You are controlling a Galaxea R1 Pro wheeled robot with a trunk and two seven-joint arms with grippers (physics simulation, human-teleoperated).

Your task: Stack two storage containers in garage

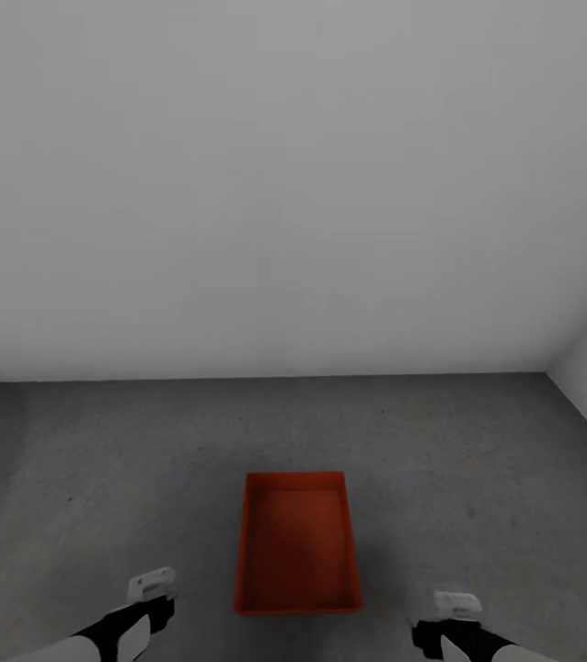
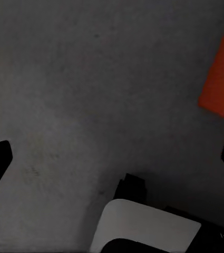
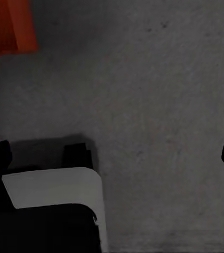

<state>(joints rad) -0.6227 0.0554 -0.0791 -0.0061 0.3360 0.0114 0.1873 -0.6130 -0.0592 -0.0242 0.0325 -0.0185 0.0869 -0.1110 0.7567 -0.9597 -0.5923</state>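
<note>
an orange-red rectangular plastic bin without a lid [image 1: 299, 542] sits upright on the dull dark-grey mottled concrete floor [image 1: 100, 460], before a plain white wall [image 1: 293, 184]. the left pincer [image 1: 149, 588] and right pincer [image 1: 456, 607] hang on either side of it, apart from its walls. both pincers are spread wide and hold nothing.

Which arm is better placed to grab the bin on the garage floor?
Neither clearly. The container sits centred between left claw and right claw, both open and empty beside it; the left looks marginally closer. A two-arm lift suits.
</note>
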